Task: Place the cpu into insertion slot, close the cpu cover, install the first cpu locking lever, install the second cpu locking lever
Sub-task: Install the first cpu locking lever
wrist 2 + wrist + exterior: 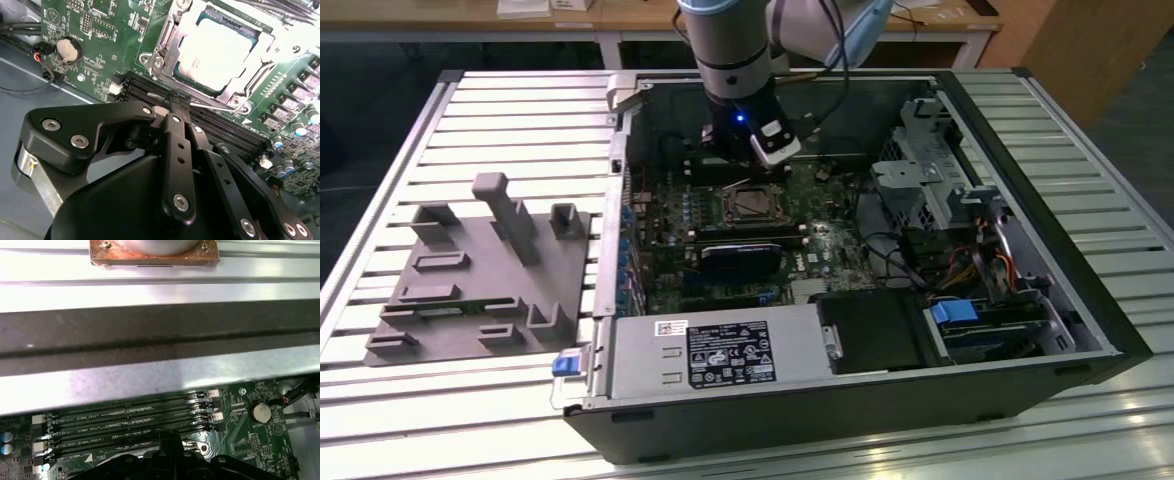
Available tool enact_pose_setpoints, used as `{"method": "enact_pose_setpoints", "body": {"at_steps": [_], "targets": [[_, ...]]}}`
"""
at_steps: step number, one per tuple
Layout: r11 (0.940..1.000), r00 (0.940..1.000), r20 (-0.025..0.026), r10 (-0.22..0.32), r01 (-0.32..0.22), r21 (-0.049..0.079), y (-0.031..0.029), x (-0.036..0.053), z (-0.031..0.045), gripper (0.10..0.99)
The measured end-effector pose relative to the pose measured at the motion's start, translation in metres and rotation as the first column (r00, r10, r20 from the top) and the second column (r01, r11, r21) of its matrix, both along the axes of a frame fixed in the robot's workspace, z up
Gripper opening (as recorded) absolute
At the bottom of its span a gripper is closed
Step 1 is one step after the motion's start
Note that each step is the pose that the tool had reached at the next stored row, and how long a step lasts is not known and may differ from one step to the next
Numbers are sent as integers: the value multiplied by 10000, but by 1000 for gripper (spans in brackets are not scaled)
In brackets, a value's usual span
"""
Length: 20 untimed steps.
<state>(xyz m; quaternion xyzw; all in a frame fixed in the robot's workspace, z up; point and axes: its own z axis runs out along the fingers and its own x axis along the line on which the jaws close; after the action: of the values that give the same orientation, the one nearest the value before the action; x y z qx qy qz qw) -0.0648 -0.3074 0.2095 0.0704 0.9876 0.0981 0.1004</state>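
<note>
**Cpu seated in the slot, pincer narrow just beside it**

Cpu (212,52) lies flat in the insertion slot (726,205) with its silvery top up. In the second wrist view it is just beyond the tips of the pincer (175,100). The cpu cover (169,35) lies down around the chip as a silver frame, and the chip shows through its square cut-out.

Starting from the exterior view's left, a grey holder plate (467,270) stands on the slatted table (507,110), well apart from the pincer. Next is the open computer case (1074,250), where the arm (727,50) reaches down with the slot just below it. A black fan block (740,255) lies on the near side of the slot. A drive cage (921,170) is to the exterior view's right of the pincer.

The fingers of the pincer are drawn together, narrow, over the long memory slots (145,90). A thin metal rod (220,111) runs out from beside the tips — whether it is pinched between them, I cannot tell.
</note>
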Motion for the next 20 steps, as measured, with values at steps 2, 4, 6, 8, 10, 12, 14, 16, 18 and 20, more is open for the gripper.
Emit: {"method": "enact_pose_setpoints", "body": {"at_steps": [2,4,6,8,10,12,14,16,18,20], "targets": [[9999,10000,4,-15,15,-115,4,0,-7,102],[9998,10000,6,-30,30,-190,13,0,-15,102],[9998,10000,6,-37,37,-212,30,0,-23,102],[9997,10000,6,-43,43,-237,51,0,-29,102],[9996,10000,6,-62,62,-284,67,-1,-34,102],[9993,9999,7,-117,117,-346,75,0,-39,102],[9990,9998,8,-215,215,-403,78,0,-44,102],[9986,9996,8,-288,288,-435,88,0,-49,102],[9984,9995,9,-329,329,-451,103,0,-53,102],[9983,9993,9,-361,361,-467,118,0,-57,102]]}}
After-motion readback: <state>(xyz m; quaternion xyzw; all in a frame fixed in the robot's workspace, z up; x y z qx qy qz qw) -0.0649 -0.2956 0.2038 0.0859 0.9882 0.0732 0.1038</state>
